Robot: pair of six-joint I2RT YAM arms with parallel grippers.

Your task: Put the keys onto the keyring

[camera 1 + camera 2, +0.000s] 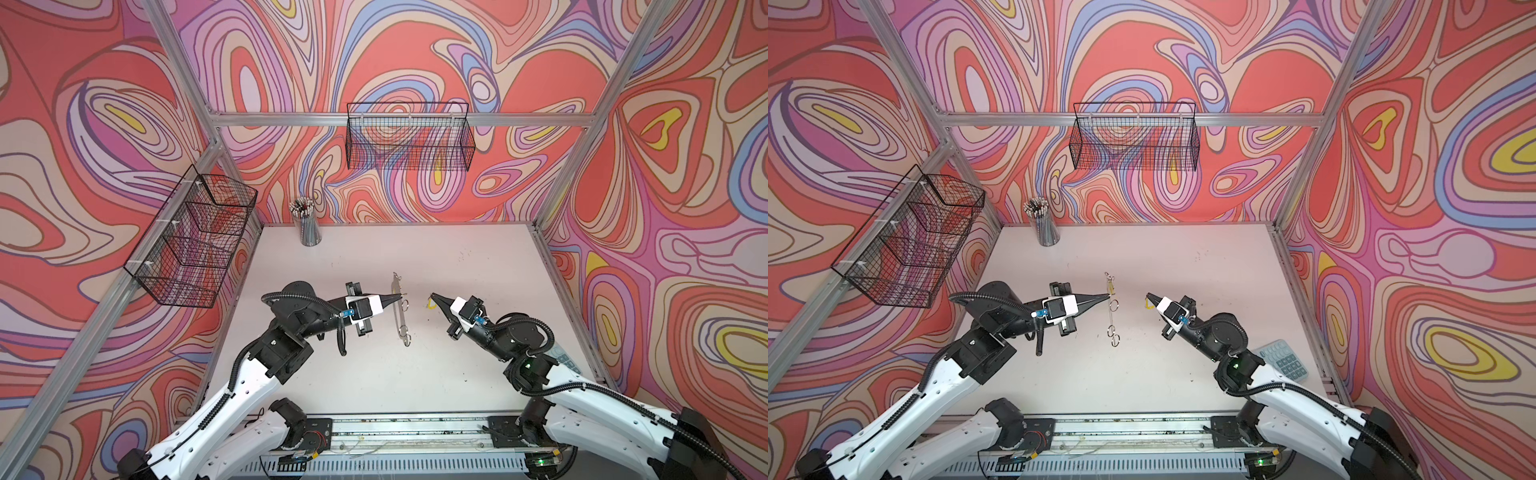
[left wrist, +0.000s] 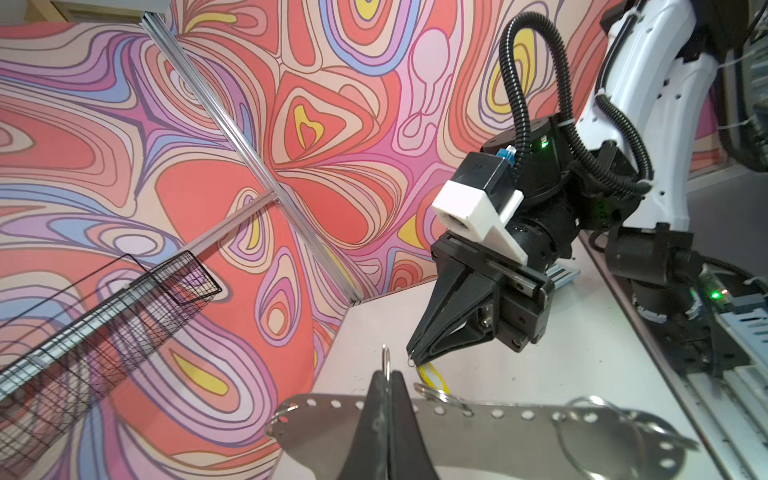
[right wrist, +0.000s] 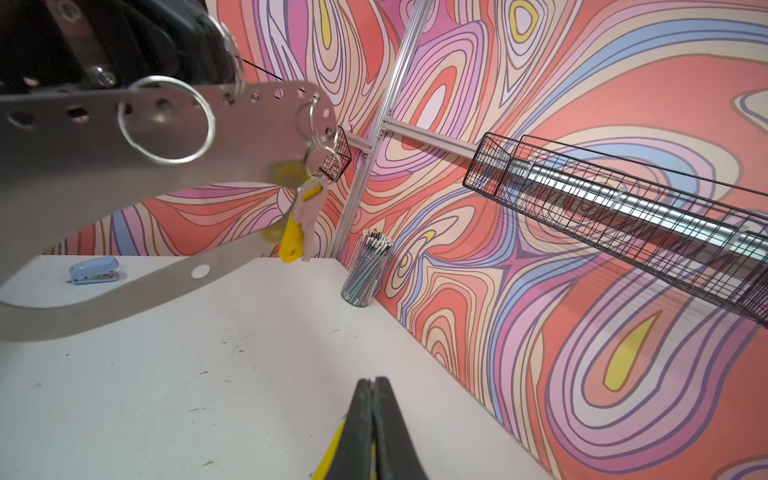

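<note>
1. Left gripper (image 1: 398,296) is reaching in from the keyring's left side. Its jaws are closed tight on the keyring (image 2: 519,440), pinching the holed edge.
2. Keyring is hanging in the air above the table (image 1: 374,374), stood on edge. Both top views are showing it as a thin strip running away from the robot base. Nothing but the left gripper is touching it.
3. Hung key (image 3: 305,212) is dangling with its yellow tag from the ring at the keyring's far end. That half of the job is reading as done.
4. Free ring (image 3: 209,124) is sitting in the holed edge just beside the grip point. More rings are showing toward the keyring's near end. None of them is carrying a key, as far as I can tell.
5. Right gripper (image 1: 433,296) is sitting to the keyring's right, apart from it, with its tips pointing at it. Its jaws are closed on the second key (image 2: 433,376).
6. Only the second key's yellow tag is showing clearly, poking out beside the jaws. The metal blade is hidden. A thin loop at the jaw tips may be its small ring, but I can't say for sure.
7. My read: roughly halfway. What's remaining is closing the gap to the keyring, threading the second key's small ring onto a free ring, then letting go. Lining up two thin wire loops is looking like the fiddly part.
</note>
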